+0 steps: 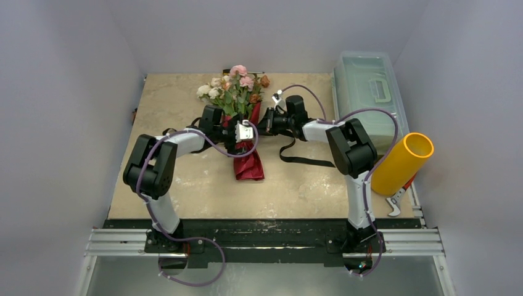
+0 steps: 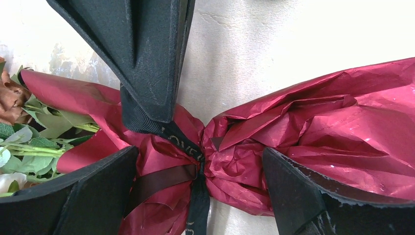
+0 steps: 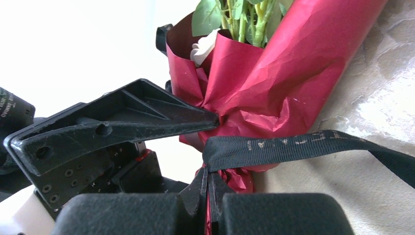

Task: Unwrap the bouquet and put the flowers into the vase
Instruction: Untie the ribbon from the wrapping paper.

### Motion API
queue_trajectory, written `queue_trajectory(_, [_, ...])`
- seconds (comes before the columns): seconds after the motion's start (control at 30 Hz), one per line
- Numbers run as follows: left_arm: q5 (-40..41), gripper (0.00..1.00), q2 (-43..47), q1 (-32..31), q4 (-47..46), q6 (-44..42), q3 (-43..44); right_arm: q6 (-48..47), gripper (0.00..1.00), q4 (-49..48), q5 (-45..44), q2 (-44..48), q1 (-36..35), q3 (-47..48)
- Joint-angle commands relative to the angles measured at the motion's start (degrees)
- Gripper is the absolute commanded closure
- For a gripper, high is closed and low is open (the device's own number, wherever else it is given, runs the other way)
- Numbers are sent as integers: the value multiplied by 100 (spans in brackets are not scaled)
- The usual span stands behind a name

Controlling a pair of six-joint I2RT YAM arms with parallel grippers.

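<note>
So, left gripper (image 2: 199, 162) has its jaws spread wide, straddling the tied waist of the bouquet (image 1: 248, 165), which lies mid-desk (image 1: 296, 185). Right gripper (image 3: 208, 193) jaws are squeezed together, pinching the black ribbon (image 3: 293, 144). Vase (image 1: 401, 163) lies on its side at the right edge.

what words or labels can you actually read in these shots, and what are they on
"LOVE": gold letters on the black ribbon at the knot of the bouquet, left wrist view; later letters are lost in the fold.
Faint print along the same ribbon, right wrist view: too worn to read.
White lettering on the black arm casing: cut off, unreadable.
</note>
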State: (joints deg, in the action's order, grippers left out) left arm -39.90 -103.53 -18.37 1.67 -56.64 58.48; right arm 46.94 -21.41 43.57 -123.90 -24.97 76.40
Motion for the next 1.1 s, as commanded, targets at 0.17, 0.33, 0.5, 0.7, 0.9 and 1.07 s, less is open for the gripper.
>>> queue_trajectory(0.17, [156,1,-458,114,640,-466,2,656,100,-1084,293,852,100,-161])
queue_trajectory(0.33, [176,2,-556,123,781,-501,72,931,100,-1229,317,916,98,-170])
queue_trajectory(0.5, [192,2,-646,123,872,-466,120,1009,100,-1270,378,843,102,-207])
queue_trajectory(0.7, [160,2,-669,143,905,-435,138,171,100,-168,-23,849,231,-6])
queue_trajectory(0.9, [147,2,-676,147,923,-435,206,44,55,260,38,870,232,-43])
queue_trajectory(1.07, [137,2,-678,141,935,-457,208,173,39,435,-112,899,220,-173])
